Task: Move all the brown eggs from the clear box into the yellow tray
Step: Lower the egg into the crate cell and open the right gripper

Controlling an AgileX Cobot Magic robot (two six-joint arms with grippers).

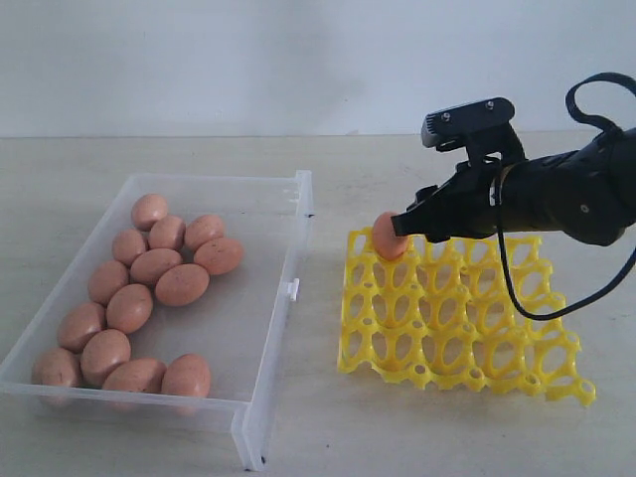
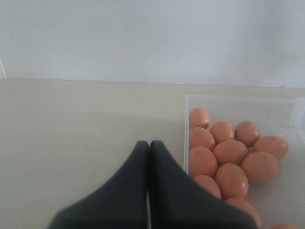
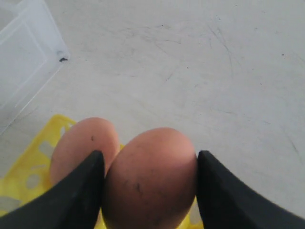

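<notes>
My right gripper (image 1: 402, 227) hangs over the far left corner of the yellow tray (image 1: 467, 338), shut on a brown egg (image 3: 150, 183) held between its two black fingers (image 3: 76, 195). A second egg (image 3: 81, 143) sits right beside it over the tray's corner (image 3: 28, 167). In the exterior view one egg (image 1: 390, 237) shows at the fingertips. Several brown eggs (image 1: 154, 266) lie clustered in the clear box (image 1: 298, 229) on the left. My left gripper (image 2: 149, 144) is shut and empty, held back high over the table, away from the box and eggs (image 2: 231, 152).
The box and tray stand side by side on a pale tabletop with a narrow gap between them. A white wall runs behind. The right arm's cable (image 1: 517, 288) loops over the tray. A corner of the clear box (image 3: 28, 52) shows in the right wrist view.
</notes>
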